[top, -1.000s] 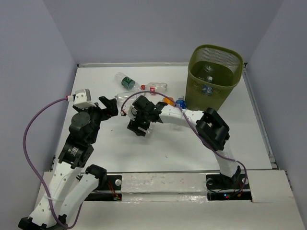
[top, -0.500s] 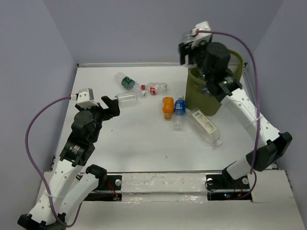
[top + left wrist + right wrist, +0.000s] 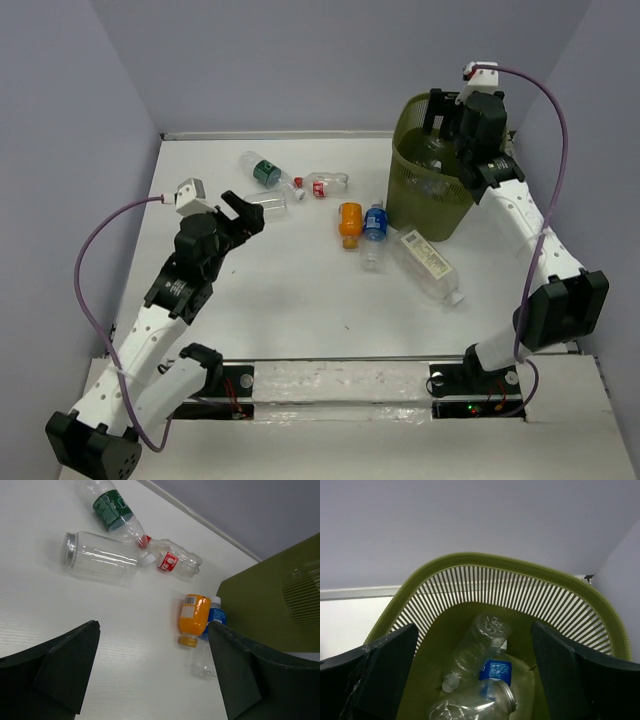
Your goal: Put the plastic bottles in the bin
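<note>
Several plastic bottles lie on the white table: a green-label one, a red-label one, a clear jar, an orange one, a blue-label one and a white-label one. The olive mesh bin stands at the back right. My right gripper hangs open and empty above its mouth. Inside lie a clear bottle, a blue-label bottle and a jar. My left gripper is open and empty beside the clear jar.
Grey walls close in the table on three sides. A raised ledge runs along the table's back edge. The bin stands close to the orange and blue-label bottles. Purple cables loop off both wrists.
My right arm swung from the table's middle up over the bin and its jaws opened wide. My left arm shifted slightly right, toward the clear jar.
</note>
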